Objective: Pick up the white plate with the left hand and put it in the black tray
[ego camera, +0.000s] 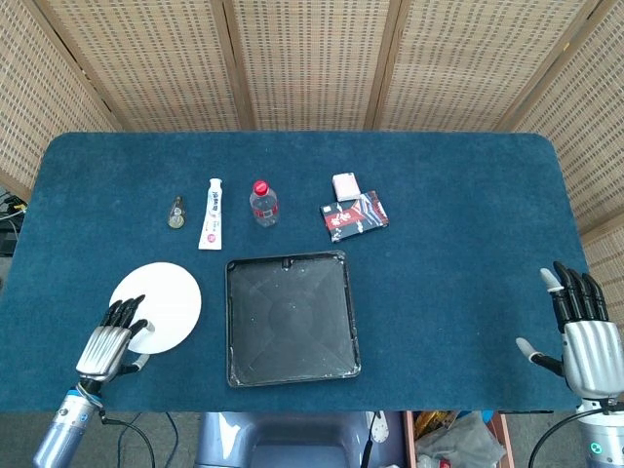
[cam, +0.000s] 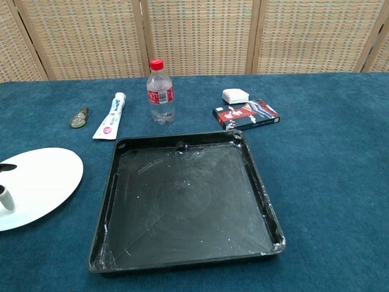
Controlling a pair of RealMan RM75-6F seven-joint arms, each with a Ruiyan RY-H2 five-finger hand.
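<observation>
The round white plate [ego camera: 166, 300] lies at the front left of the blue table; the chest view has the plate [cam: 42, 181] at its left edge, its near side slightly raised. My left hand [ego camera: 107, 346] grips the plate's near-left rim, fingers on top and thumb at the edge; only its fingertips [cam: 5, 199] reach into the chest view. The square black tray [ego camera: 234, 327] sits just right of the plate, empty, and fills the middle of the chest view as the tray [cam: 108, 204]. My right hand [ego camera: 583, 336] hangs open at the table's front right, holding nothing.
Behind the tray stand a clear bottle with a red cap [ego camera: 263, 203], a white tube [ego camera: 211, 214] and a small greenish object [ego camera: 175, 212]. A white box [ego camera: 345, 185] and a dark packet [ego camera: 355, 216] lie to the back right. A wicker screen closes off the back.
</observation>
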